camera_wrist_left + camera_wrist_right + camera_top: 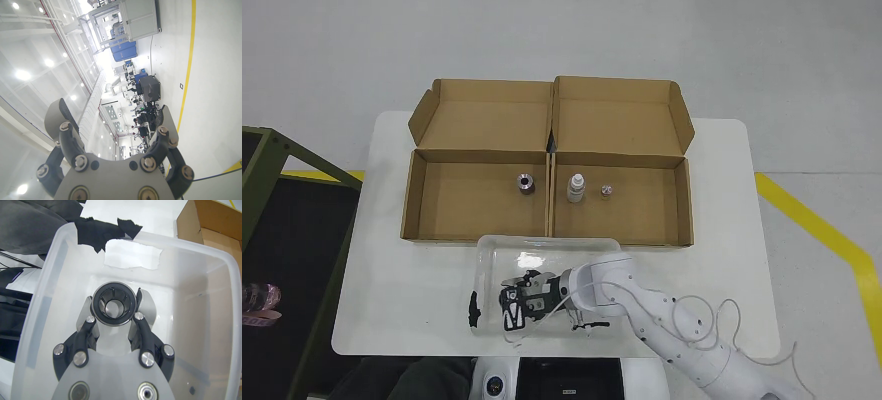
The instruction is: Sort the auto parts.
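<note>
Left hand (113, 115) spread, gripping nothing. Left cardboard box (442, 205): metal bushing (525, 182). Clear bin (492, 250) on counter (722, 260): right hand (114, 298) inside, pinching black bearing (113, 321). Right cardboard box (652, 210): white part (576, 187), small metal part (607, 189).

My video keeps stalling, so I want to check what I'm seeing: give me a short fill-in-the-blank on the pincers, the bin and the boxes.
1. The black ring is held by the ____ pincer.
2. That ring is held inside the clear plastic ____.
3. The left pincer is ____ and holds nothing.
4. The left cardboard box holds ____ part, the right cardboard box two.
Missing words: right; bin; open; one.
</note>
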Controlling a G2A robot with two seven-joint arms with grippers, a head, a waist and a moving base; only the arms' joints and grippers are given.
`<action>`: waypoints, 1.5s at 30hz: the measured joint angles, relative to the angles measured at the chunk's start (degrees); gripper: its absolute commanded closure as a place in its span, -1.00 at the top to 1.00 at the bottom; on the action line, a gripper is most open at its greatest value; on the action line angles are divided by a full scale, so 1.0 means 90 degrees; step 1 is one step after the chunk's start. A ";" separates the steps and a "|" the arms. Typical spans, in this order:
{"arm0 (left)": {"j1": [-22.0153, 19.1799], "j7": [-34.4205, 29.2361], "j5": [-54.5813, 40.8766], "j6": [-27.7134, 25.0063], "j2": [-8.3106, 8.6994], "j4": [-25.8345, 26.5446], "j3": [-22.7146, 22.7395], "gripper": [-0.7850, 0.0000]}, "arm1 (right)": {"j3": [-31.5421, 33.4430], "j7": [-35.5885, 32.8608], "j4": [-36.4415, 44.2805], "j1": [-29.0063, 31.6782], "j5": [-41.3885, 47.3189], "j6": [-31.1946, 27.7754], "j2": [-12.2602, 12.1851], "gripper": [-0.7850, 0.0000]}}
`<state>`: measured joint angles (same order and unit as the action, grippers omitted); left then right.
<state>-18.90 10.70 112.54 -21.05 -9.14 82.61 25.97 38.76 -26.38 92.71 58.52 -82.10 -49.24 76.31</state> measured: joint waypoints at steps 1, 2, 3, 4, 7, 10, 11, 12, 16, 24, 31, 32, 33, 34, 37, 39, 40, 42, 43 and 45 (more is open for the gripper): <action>0.0000 0.0000 0.0000 0.0000 0.0000 0.0000 0.0000 1.00 | 0.0008 0.0013 0.0014 0.0000 0.0019 -0.0006 -0.0003 -1.00; 0.0000 0.0000 0.0000 0.0000 0.0000 0.0000 0.0000 1.00 | 0.0021 0.0028 0.0030 0.0000 0.0039 -0.0015 -0.0008 -1.00; 0.0000 0.0000 0.0000 0.0000 0.0000 0.0000 0.0000 1.00 | 0.0032 0.0046 0.0043 0.0001 0.0056 -0.0023 -0.0012 -1.00; 0.0000 0.0000 0.0000 0.0000 0.0000 0.0000 0.0000 1.00 | 0.0043 0.0070 0.0055 0.0003 0.0079 -0.0035 -0.0016 -1.00; 0.0000 0.0000 0.0000 0.0000 0.0000 0.0000 0.0000 1.00 | 0.0084 0.0122 0.0104 0.0005 0.0124 -0.0076 -0.0033 -1.00; 0.0000 0.0000 0.0000 0.0000 0.0000 0.0000 0.0000 1.00 | 0.0163 0.0166 0.0198 0.0009 0.0170 -0.0119 -0.0059 -1.00; 0.0000 0.0000 0.0000 0.0000 0.0000 0.0000 0.0000 1.00 | 0.0213 0.0186 0.0245 0.0016 0.0193 -0.0125 -0.0074 -1.00; 0.0000 0.0000 0.0000 0.0000 0.0000 0.0000 0.0000 1.00 | 0.0255 0.0200 0.0284 0.0023 0.0208 -0.0129 -0.0086 -1.00; 0.0000 0.0000 0.0000 0.0000 0.0000 0.0000 0.0000 1.00 | 0.0446 0.0264 0.0472 0.0058 0.0273 -0.0153 -0.0141 -1.00; 0.0000 0.0000 0.0000 0.0000 0.0000 0.0000 0.0000 1.00 | 0.0788 0.0328 0.0896 0.0069 0.0433 -0.0209 -0.0233 -1.00; 0.0000 0.0000 0.0000 0.0000 0.0000 0.0000 0.0000 1.00 | 0.1016 0.0372 0.1090 -0.0025 0.0571 -0.0113 -0.0272 -1.00; 0.0000 0.0000 0.0000 0.0000 0.0000 0.0000 0.0000 1.00 | 0.1037 0.0383 0.1099 -0.0051 0.0608 -0.0092 -0.0273 -1.00; 0.0000 0.0000 0.0000 0.0000 0.0000 0.0000 0.0000 1.00 | 0.1049 0.0389 0.1099 -0.0075 0.0635 -0.0078 -0.0273 -1.00; 0.0000 0.0000 0.0000 0.0000 0.0000 0.0000 0.0000 1.00 | 0.1058 0.0392 0.1098 -0.0103 0.0661 -0.0062 -0.0271 -1.00; 0.0000 0.0000 0.0000 0.0000 0.0000 0.0000 0.0000 1.00 | 0.1078 0.0413 0.1064 -0.0221 0.0748 0.0001 -0.0259 -1.00; 0.0000 0.0000 0.0000 0.0000 0.0000 0.0000 0.0000 1.00 | 0.1069 0.0423 0.1030 -0.0311 0.0778 0.0060 -0.0246 -1.00; 0.0000 0.0000 0.0000 0.0000 0.0000 0.0000 0.0000 1.00 | 0.1057 0.0427 0.1014 -0.0346 0.0795 0.0080 -0.0239 -1.00; 0.0000 0.0000 0.0000 0.0000 0.0000 0.0000 0.0000 1.00 | 0.1024 0.0448 0.0962 -0.0422 0.0840 0.0140 -0.0222 -1.00; 0.0000 0.0000 0.0000 0.0000 0.0000 0.0000 0.0000 1.00 | 0.1007 0.0460 0.0936 -0.0454 0.0862 0.0164 -0.0213 -1.00; 0.0000 0.0000 0.0000 0.0000 0.0000 0.0000 0.0000 1.00 | 0.0975 0.0495 0.0864 -0.0536 0.0914 0.0229 -0.0192 -1.00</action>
<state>-18.90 10.70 112.54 -21.05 -9.14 82.61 25.97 47.53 -21.92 100.49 53.70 -73.88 -47.17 74.58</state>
